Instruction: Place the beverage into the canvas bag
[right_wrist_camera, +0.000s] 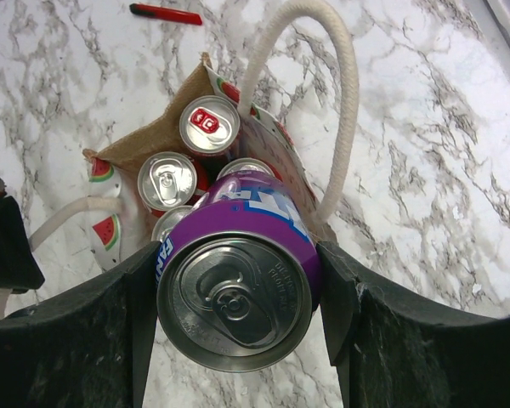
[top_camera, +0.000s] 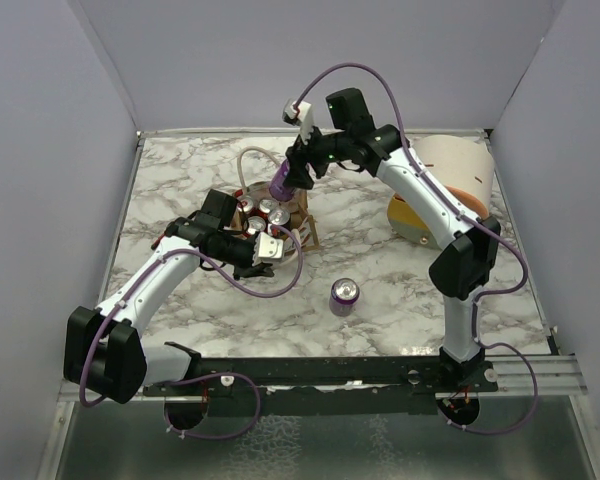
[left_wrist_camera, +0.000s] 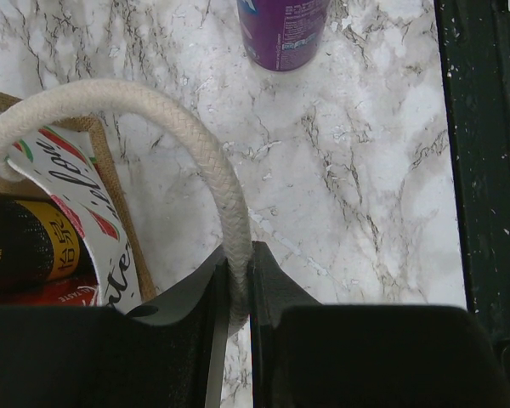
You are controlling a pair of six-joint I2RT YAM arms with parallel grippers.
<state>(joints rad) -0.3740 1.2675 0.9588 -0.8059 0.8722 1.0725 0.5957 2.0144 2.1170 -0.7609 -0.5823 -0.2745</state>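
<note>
The beverage, a purple can point(right_wrist_camera: 238, 289), hangs tilted between the fingers of my right gripper point(right_wrist_camera: 238, 259), which is shut on its sides. In the top view the can point(top_camera: 280, 184) and right gripper point(top_camera: 288, 176) hover just above the far edge of the canvas bag point(top_camera: 302, 228). The bag point(right_wrist_camera: 144, 136) stands open below and holds several red and silver cans point(right_wrist_camera: 167, 180). My left gripper point(left_wrist_camera: 236, 259) is shut on the bag's white rope handle point(left_wrist_camera: 153, 98), beside the watermelon side panel point(left_wrist_camera: 68, 183). The top view shows the left gripper point(top_camera: 270, 248) at the bag's near side.
A second purple can point(top_camera: 344, 296) stands on the marble to the right of the bag and nearer than it; its lower part point(left_wrist_camera: 285, 34) shows in the left wrist view. A peach-and-yellow domed container point(top_camera: 450, 185) sits at the back right. A red stick point(right_wrist_camera: 166, 13) lies to the left of the bag. Grey walls enclose the table.
</note>
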